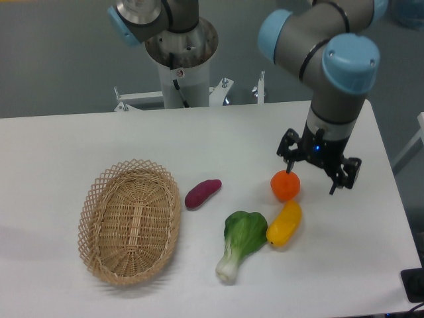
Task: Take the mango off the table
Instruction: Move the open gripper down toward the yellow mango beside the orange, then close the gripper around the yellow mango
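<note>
The mango [285, 224] lies untouched on the white tabletop [59, 142], toward the right front, its long axis tilted from about 1 o'clock to 7 o'clock. The round orange [285, 185] sits just beside it at 12 o'clock, and the leafy bok choy [241, 240] touches or nearly touches it at 9 o'clock. Further toward 9 o'clock are a purple sweet potato [202, 193] and a wicker basket [130, 220].

The tool [313, 177] hangs with its fingers spread wide and nothing between them — it sits at roughly 1 o'clock from the mango, one fingertip appearing over the top of the orange.

By my reading the pick has barely begun: the approach is under way, but lining up over the mango, descending, closing and lifting are all left.
</note>
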You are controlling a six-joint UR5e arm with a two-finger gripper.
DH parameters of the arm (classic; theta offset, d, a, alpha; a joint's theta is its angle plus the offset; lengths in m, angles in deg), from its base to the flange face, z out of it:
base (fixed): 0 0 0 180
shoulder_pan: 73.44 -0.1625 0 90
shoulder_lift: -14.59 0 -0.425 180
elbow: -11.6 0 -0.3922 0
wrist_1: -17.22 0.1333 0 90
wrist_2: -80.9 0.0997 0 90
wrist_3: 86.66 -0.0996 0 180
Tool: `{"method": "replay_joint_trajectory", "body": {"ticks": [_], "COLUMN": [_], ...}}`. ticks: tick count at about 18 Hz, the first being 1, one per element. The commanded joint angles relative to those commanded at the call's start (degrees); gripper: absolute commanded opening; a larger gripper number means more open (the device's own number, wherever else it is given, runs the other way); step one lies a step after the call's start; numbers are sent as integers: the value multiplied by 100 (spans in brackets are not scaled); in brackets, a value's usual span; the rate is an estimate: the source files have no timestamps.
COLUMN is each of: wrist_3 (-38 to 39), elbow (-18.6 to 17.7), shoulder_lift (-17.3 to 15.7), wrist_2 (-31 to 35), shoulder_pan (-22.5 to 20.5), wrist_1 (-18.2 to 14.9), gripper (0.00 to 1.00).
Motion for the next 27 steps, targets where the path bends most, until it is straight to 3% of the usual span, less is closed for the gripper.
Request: {"method": "replay_joint_trajectory", "body": {"ticks": [7, 13, 17, 27], "wrist_3": [-114, -123, -124, -124], "elbow": [-739, -1073, -1328, -1284], "shoulder_lift": [229, 405, 484, 757], "wrist_2": [0, 17, 26, 44], "shoulder_pan": [0, 97, 114, 211], "wrist_1": [1328, 1487, 1900, 1997], "gripper": [100, 100, 100, 100]}}
